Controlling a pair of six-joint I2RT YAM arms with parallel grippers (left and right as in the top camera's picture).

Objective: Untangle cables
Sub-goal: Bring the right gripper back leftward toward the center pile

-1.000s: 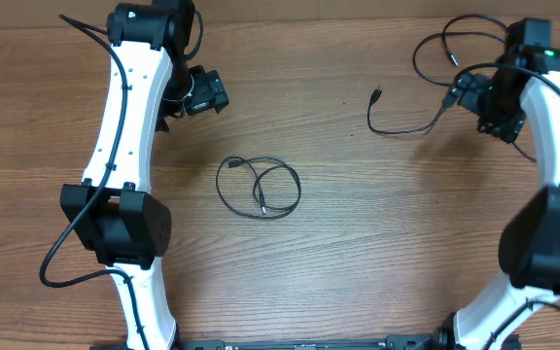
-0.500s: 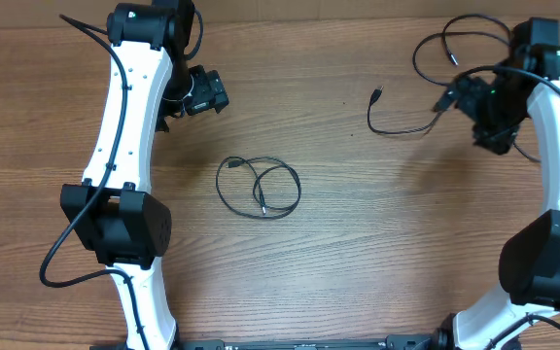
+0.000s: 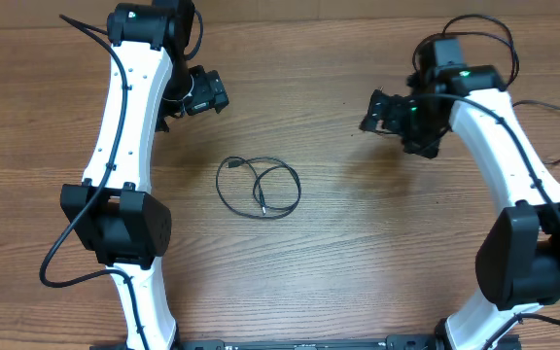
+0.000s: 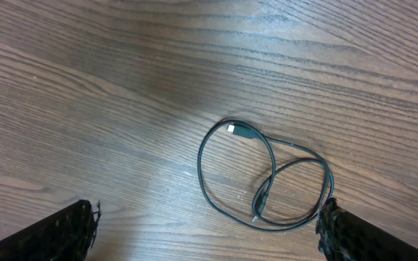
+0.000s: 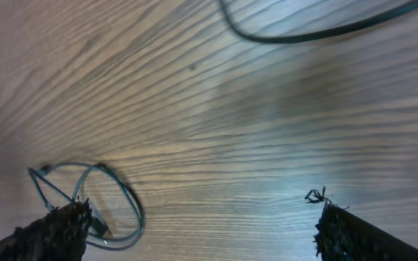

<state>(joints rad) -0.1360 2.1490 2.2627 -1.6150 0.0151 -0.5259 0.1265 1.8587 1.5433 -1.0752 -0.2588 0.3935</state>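
One thin black cable lies in a loose double loop mid-table, its plug ends inside the loop. In the left wrist view the same cable sits just ahead of my open left gripper, and its loop reaches the right fingertip. My left gripper hovers up and to the left of it. My right gripper stands open to the upper right of the loop. The right wrist view has that loop by the open right gripper and an arc of a second cable at the top.
The wooden table carries a third cable at its upper right. The white arms with their own thicker black cords stand along the left and right sides. My right arm covers most of the second cable in the overhead view.
My right arm has swung left from the far right edge toward the table's middle, passing over the second cable. The left arm and the looped cable have not moved.
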